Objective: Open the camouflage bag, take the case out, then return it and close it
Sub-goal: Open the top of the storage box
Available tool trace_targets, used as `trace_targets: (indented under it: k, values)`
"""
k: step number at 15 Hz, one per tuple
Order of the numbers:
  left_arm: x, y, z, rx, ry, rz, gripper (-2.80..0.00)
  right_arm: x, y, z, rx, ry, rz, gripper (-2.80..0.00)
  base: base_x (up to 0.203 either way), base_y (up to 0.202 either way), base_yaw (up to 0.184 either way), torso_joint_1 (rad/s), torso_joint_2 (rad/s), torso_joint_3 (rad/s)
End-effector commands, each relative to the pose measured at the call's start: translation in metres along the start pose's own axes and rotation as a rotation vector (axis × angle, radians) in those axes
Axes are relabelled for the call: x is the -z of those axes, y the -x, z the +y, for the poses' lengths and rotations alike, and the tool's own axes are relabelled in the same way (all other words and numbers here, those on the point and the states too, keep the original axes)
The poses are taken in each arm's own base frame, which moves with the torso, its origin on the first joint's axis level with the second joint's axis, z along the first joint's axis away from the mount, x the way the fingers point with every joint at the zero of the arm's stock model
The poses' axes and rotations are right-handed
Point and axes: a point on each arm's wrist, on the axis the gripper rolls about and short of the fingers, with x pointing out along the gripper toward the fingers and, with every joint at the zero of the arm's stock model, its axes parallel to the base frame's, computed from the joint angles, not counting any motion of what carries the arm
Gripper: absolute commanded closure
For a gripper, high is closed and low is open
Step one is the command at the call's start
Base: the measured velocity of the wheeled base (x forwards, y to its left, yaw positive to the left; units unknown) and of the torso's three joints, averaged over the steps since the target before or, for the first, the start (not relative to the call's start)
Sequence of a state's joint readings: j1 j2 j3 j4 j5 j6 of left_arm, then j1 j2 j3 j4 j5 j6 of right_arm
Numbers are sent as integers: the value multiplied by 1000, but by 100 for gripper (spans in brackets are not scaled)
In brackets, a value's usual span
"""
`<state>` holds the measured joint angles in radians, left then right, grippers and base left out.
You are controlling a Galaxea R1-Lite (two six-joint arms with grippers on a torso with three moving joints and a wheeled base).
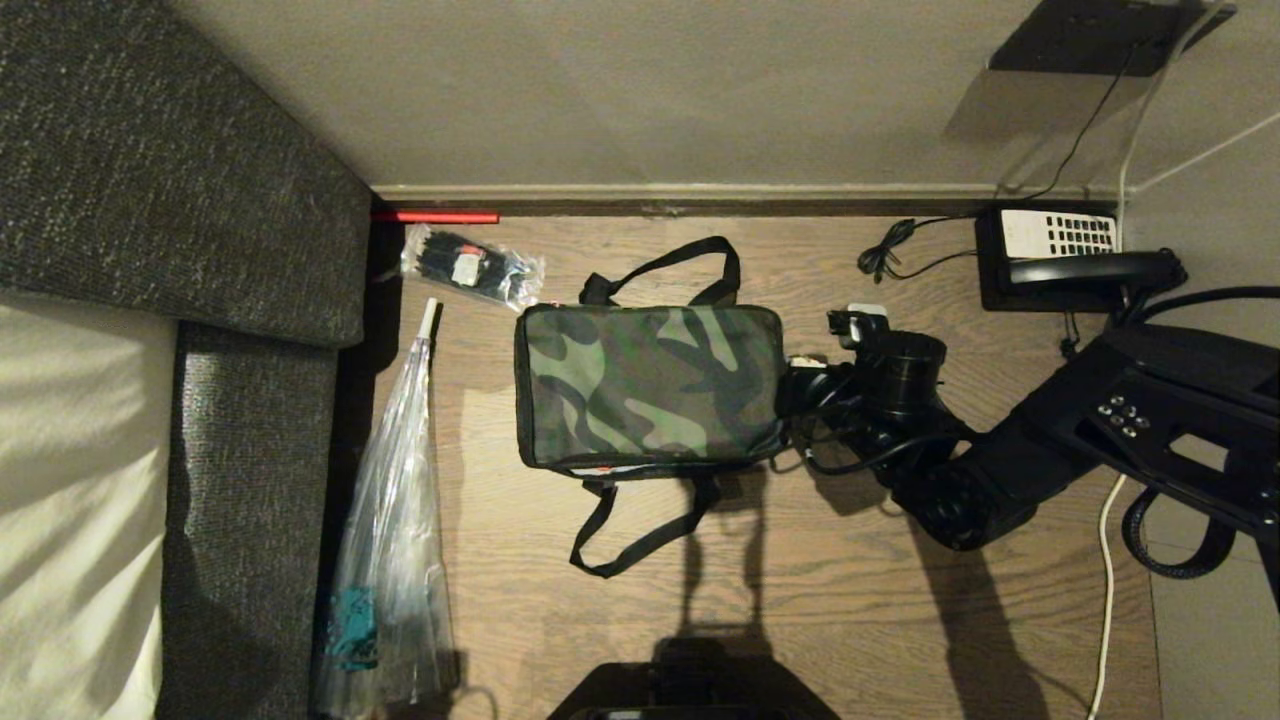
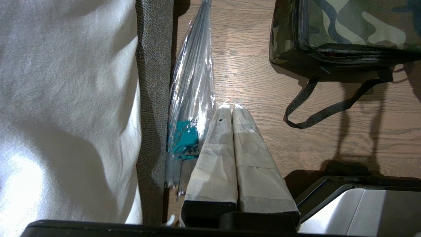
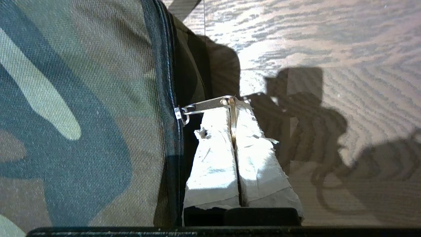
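Nearest the robot, the left gripper (image 2: 229, 108) hangs above the wooden floor (image 1: 850, 600) with its taped fingers pressed together, holding nothing, beside a clear plastic-wrapped umbrella (image 1: 385, 530) lying along the grey fabric bed base (image 1: 250, 500). Further out, the boxy green-black camouflage bag (image 1: 648, 398) lies flat on the floor, partly unzipped, its black strap handles spread front and back. At its right end the right gripper (image 3: 234, 107) is clenched on the metal ring of the silver zipper pull (image 3: 205, 105). Beyond, a black telephone (image 1: 1060, 262) sits near the wall.
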<state>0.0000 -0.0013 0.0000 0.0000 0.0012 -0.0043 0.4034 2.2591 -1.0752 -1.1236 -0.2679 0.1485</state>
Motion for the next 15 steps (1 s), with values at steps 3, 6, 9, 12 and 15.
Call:
trace_targets:
  k: [3, 6, 9, 12, 15]
  values:
    - [0, 0, 0, 0, 0, 1, 0, -5, -7, 3, -4, -2, -33, 0, 0, 0, 0, 0, 0, 0]
    - [0, 0, 0, 0, 0, 1, 0, -6, -9, 3, -5, 0, -38, 0, 0, 0, 0, 0, 0, 0]
    - [0, 0, 0, 0, 0, 2, 0, -9, -11, 5, -7, -4, -52, 0, 0, 0, 0, 0, 0, 0]
    - [0, 0, 0, 0, 0, 2, 0, -8, -10, 4, -6, 2, -44, 0, 0, 0, 0, 0, 0, 0]
    - [0, 0, 0, 0, 0, 2, 0, -12, -15, 6, -8, -2, -61, 0, 0, 0, 0, 0, 0, 0]
